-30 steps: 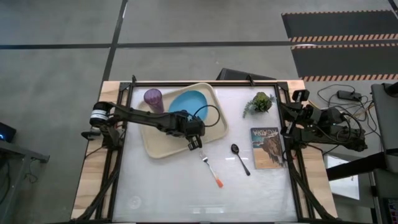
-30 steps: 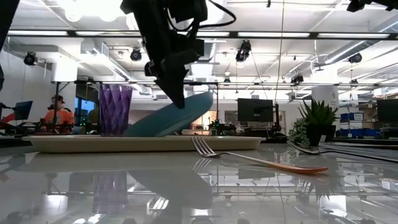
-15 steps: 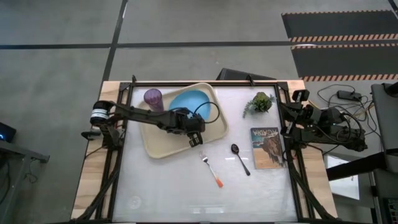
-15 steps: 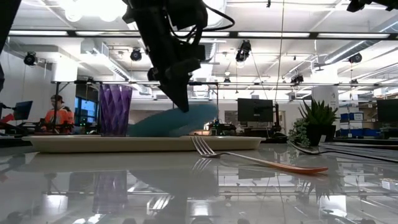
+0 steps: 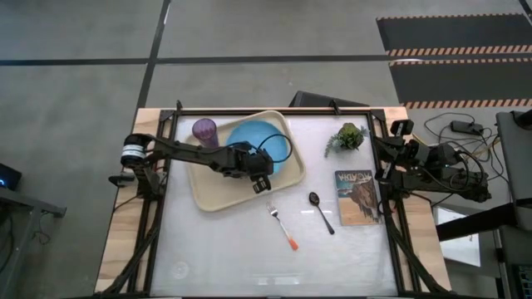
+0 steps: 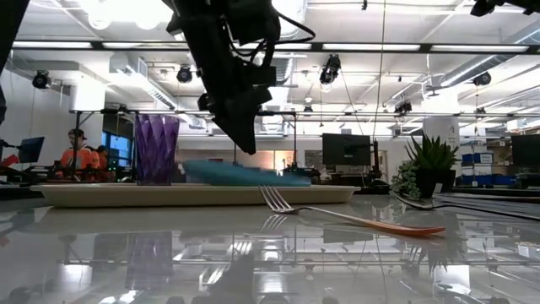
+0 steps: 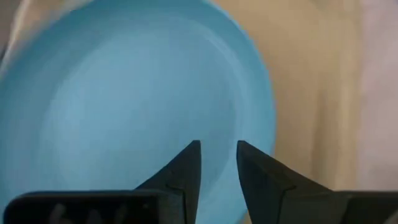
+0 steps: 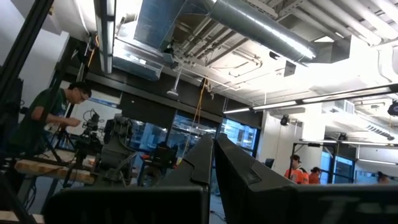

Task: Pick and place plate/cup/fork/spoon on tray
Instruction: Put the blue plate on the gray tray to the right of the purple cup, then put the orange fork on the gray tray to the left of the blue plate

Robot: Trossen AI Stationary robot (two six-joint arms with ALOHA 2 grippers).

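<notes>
The light-blue plate (image 5: 252,137) lies flat in the cream tray (image 5: 214,198), beside the purple cup (image 5: 204,130) that stands in the tray's far left corner. My left gripper (image 5: 262,181) hangs just above the plate's near right edge, its fingers slightly apart with nothing between them (image 7: 217,155). The low view shows its tips clear above the plate (image 6: 245,175). The orange-handled fork (image 5: 283,226) and the dark spoon (image 5: 321,211) lie on the table by the tray's near right corner. My right gripper (image 5: 391,158) waits shut at the table's right edge.
A small green potted plant (image 5: 347,137) stands at the far right. A picture book (image 5: 357,197) lies right of the spoon. The table's near half is bare white surface. People show in the room beyond the table.
The plate was tilted with its right edge raised at my left gripper's fingers. That edge has come down, and the plate now lies flat in the tray, free of the fingers. My left gripper has moved slightly toward the far edge.
</notes>
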